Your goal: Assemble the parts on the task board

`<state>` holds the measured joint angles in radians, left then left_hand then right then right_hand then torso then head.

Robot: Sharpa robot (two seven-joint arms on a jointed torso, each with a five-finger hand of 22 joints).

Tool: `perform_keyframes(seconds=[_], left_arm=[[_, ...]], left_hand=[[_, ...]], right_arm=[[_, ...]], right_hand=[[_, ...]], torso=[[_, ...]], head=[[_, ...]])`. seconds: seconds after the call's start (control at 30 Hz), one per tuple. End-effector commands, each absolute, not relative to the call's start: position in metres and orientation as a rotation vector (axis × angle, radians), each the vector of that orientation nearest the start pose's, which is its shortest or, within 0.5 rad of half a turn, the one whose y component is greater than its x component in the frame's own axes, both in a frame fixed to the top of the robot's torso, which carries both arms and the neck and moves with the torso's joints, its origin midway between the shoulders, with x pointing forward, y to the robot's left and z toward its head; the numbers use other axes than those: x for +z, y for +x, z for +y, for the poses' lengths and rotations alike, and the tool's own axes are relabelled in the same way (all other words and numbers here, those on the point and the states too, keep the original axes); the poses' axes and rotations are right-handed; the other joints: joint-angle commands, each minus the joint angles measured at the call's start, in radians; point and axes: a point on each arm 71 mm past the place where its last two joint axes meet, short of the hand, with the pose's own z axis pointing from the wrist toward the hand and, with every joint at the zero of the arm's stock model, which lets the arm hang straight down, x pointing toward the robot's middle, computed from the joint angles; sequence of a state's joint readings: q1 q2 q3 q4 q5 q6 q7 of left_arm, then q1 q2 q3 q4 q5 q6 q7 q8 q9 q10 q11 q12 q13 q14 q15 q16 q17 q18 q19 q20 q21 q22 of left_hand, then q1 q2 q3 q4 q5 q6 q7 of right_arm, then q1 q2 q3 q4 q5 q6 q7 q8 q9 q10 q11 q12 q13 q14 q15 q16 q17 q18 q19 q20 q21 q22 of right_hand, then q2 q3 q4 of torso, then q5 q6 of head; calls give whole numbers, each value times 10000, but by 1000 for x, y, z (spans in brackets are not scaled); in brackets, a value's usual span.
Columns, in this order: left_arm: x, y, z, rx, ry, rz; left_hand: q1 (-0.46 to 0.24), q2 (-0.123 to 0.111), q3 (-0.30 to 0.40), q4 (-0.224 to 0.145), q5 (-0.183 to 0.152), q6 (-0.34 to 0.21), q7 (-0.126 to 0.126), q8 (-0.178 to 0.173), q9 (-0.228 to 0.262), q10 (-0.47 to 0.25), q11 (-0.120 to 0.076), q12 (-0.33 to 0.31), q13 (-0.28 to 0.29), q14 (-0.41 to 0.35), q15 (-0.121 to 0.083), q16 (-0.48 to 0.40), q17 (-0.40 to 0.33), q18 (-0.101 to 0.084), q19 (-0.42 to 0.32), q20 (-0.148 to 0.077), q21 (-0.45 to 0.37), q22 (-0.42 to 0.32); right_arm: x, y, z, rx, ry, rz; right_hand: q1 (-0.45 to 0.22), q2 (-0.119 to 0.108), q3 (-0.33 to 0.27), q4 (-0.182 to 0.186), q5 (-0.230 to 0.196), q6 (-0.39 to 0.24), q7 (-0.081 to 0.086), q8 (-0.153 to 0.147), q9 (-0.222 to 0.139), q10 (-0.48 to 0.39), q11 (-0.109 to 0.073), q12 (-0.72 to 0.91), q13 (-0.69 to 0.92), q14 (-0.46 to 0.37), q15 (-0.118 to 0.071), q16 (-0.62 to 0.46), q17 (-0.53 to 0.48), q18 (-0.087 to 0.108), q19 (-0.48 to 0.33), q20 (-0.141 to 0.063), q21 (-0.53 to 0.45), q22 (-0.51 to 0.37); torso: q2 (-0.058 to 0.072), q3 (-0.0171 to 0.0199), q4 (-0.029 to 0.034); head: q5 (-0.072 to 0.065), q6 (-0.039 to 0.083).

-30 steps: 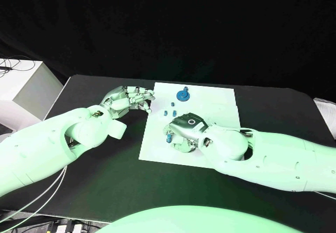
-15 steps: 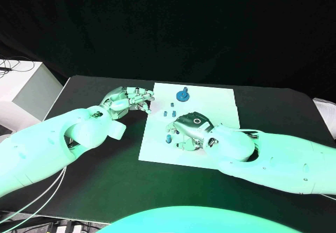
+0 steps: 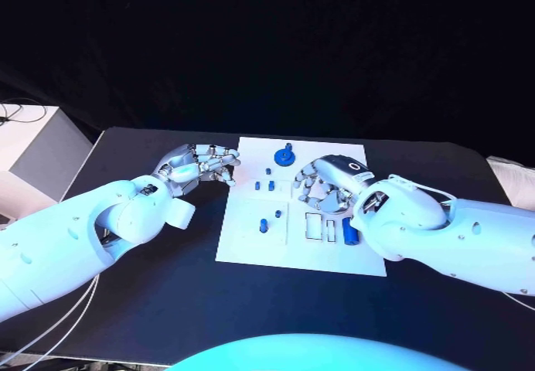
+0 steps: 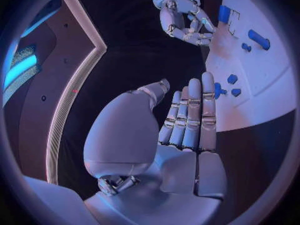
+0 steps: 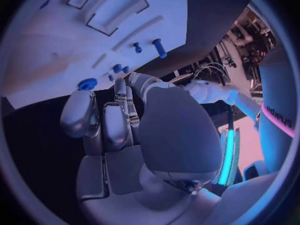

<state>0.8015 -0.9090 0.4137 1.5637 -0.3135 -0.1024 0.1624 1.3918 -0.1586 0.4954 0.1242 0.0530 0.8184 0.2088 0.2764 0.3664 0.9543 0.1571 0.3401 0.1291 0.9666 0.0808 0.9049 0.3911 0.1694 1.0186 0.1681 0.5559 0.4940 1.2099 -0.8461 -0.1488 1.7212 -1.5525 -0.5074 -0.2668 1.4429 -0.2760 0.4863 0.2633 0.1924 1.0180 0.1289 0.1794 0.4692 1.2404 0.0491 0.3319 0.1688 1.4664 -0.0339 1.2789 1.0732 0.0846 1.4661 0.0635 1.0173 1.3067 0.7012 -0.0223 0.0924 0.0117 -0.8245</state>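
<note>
The white task board [image 3: 251,243] lies mid-table. A blue gear-like part [image 3: 287,156] stands near its far edge, with small blue pegs [image 3: 264,185] just in front of it. Another blue peg [image 3: 264,225] sits near the board's left side. A long blue piece [image 3: 349,230] lies beside two rectangular slots [image 3: 321,227]. My right hand [image 3: 323,182] hovers over the board's far middle, fingers loosely bent, holding nothing; its wrist view shows the gear [image 5: 87,83] past the fingers. My left hand [image 3: 202,165] is at the board's left edge, fingers [image 4: 190,115] partly curled and together, empty.
A white box [image 3: 33,151] stands at the table's left edge. Black tabletop [image 3: 167,286] surrounds the board on all sides. My right forearm [image 3: 446,232] lies across the board's right part.
My right hand has moved from the board's near middle toward its far side, uncovering the slots and the long blue piece. The left hand has stayed put.
</note>
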Motion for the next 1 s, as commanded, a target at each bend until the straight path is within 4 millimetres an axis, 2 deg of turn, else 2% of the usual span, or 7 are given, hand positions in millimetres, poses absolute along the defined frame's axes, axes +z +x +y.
perform_keyframes(seconds=[0.03, 0.1, 0.17, 0.33, 0.43, 0.57, 1.0], left_arm=[[-208, 462, 237, -16064, -10697, 15906], [-211, 460, 240, -16007, -10762, 15943], [-215, 458, 241, -15986, -10833, 15938], [-221, 456, 240, -16145, -10897, 15786], [-224, 455, 240, -16203, -10956, 15728], [-227, 455, 240, -16265, -11065, 15649], [-229, 455, 241, -16379, -11101, 15614]], left_hand=[[96, -11, -9, 72, -10, -56, 194, 52, -10, -83, -2, 60, -14, -59, 0, -35, 21, 121, 73, -13, -34, -19], [114, 14, -5, 82, -10, -16, 158, 97, -10, -7, -36, 124, 0, 9, -25, 16, 48, 132, 124, -24, -16, -15], [112, 10, -11, 88, -10, -12, 150, 105, -12, 9, -43, 139, 3, 25, -32, 30, 57, 133, 137, -27, -11, -14], [89, -1, -24, 135, -10, -54, 56, 117, -41, 141, -112, 231, 20, 41, -68, 59, 90, 135, 165, -48, -18, -24], [78, 11, -19, 166, -9, 1, 6, 164, -41, 213, -152, 266, 23, 26, -93, 55, 101, 137, 161, -62, -38, -37], [-220, 2, -130, 461, -12, 1, 20, 194, -77, 247, -146, 275, 3, 22, -79, 72, 139, 124, 163, -50, -128, -103], [-675, -188, -919, 1336, -17, -176, 73, 275, -174, 133, -99, 427, 49, -14, -15, 150, 278, 130, 382, 30, -560, -472]], right_arm=[[-197, 440, -178, 7836, 1640, 17491], [-199, 440, -190, 7786, 2173, 18146], [-202, 439, -200, 7578, 2581, 18869], [-211, 435, -223, 6496, 3312, 20456], [-213, 434, -236, 5651, 3680, 20776], [-212, 435, -252, 4457, 3805, 21109], [-217, 428, -271, 3265, 3578, 21882]], right_hand=[[-625, 60, -345, -59, 682, -20, -186, 470, 263, 450, -244, 1835, 1442, 156, -181, 236, 242, -18, 733, -201, 232, 225], [-903, 340, -608, -130, 867, 19, -360, 1102, 681, 810, -545, 6636, 6721, 385, -370, 846, 1280, -199, 815, -363, 1463, 816], [-1121, 489, -689, -64, 878, -103, -485, 1564, 1083, 1419, -581, 9239, 9871, 531, -407, 1336, 2058, -316, 860, -431, 2318, 1235], [-2331, 659, -1305, 243, 1336, -459, -509, 1987, 1656, 2418, -508, 11237, 12496, 777, -399, 2164, 3455, -511, 924, -431, 3576, 1833], [-2792, 979, -1534, 251, 822, -514, -544, 2113, 1915, 2885, -534, 11879, 13354, 835, -426, 2380, 3840, -552, 939, -452, 3865, 1972], [-3023, 1061, -1715, 282, 454, -605, -530, 2118, 2060, 3044, -522, 12082, 13628, 871, -416, 2494, 4060, -595, 955, -461, 4127, 2087], [-3908, 1056, -2387, 290, 1073, -520, -571, 2091, 2438, 3204, -539, 12271, 13884, 934, -410, 2677, 4431, -666, 978, -437, 4565, 2278]], torso=[[-9, 20, -26], [-33, 47, -44], [-44, 79, -51], [-145, 121, -85], [-208, 139, -131], [-276, 146, -186], [-378, 84, -245]], head=[[-255, 44], [-381, 41], [-492, 39], [-799, 46], [-962, 20], [-1130, -29], [-1207, -135]])
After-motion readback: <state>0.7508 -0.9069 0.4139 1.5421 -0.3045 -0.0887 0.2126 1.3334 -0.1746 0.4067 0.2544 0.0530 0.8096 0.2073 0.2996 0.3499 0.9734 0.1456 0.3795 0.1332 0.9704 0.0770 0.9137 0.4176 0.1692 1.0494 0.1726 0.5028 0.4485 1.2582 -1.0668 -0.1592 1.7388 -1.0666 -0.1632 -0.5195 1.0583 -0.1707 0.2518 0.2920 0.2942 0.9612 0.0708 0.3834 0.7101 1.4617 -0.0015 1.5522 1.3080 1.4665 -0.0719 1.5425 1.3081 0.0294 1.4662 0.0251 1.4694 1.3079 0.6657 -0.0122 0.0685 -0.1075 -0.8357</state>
